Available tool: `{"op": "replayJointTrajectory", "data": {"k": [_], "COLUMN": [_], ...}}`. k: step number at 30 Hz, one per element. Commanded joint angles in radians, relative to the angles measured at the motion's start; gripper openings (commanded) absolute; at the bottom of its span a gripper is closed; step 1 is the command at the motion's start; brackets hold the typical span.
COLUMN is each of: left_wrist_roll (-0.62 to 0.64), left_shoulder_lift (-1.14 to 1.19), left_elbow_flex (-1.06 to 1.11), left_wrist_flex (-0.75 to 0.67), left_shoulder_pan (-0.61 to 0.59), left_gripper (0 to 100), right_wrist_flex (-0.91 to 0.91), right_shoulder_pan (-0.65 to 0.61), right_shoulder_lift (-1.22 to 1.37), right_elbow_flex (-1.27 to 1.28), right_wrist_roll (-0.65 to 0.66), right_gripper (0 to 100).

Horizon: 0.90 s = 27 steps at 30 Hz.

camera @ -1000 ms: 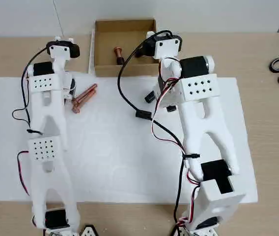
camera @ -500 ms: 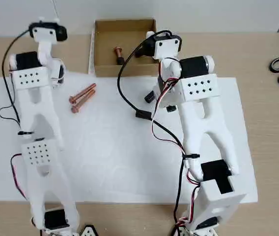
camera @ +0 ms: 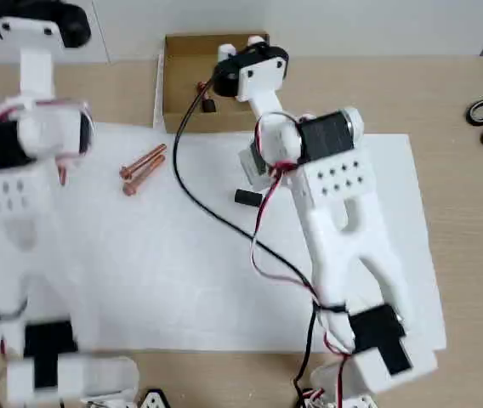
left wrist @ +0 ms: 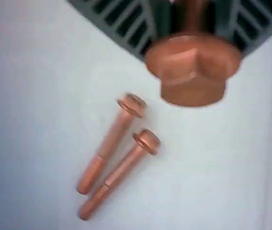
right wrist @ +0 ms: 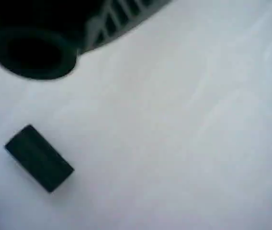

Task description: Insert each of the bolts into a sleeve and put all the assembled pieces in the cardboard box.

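Bolts (left wrist: 108, 143) look copper-coloured, long-shanked, with flanged heads.

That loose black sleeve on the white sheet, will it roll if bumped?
Likely yes: the black sleeve is a short cylinder lying on its side on the smooth white sheet, so a sideways nudge should roll it. It looks small and rigid, probably light, so it may skid.
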Motion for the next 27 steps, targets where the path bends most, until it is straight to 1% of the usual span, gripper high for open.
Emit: {"op": "replayJointTrajectory", "data": {"k": [1,7,11,15,18,22,27], "left_wrist_roll": [0.006,0.012,0.114,0.163,0.201,0.287,0.388], "left_shoulder_lift": [-0.23,-0.457,-0.585,-0.675,-0.712,-0.724,-0.724], "left_elbow_flex": [0.14,0.325,0.424,0.532,0.618,0.723,0.822], "left_wrist_flex": [0.017,-0.017,-0.081,-0.144,-0.196,-0.292,-0.47], "left_shoulder_pan": [0.051,0.149,0.178,0.207,0.233,0.292,0.35], "left_gripper": [1,1,1,1,1,1,1], "right_wrist_flex": [0.005,0.007,0.004,0.001,-0.012,-0.137,-0.433], "right_shoulder_pan": [-0.013,-0.008,-0.012,-0.013,-0.013,-0.008,-0.013], "right_shoulder_lift": [-0.11,-0.205,-0.326,-0.478,-0.59,-0.722,-0.912], "right_elbow_flex": [-0.029,-0.028,-0.006,0.117,0.265,0.497,0.865], "right_wrist_roll": [0.0,-0.048,-0.049,-0.043,-0.043,-0.043,-0.051], "right_gripper": [0.3,0.3,0.3,0.3,0.3,0.3,0.3]}}
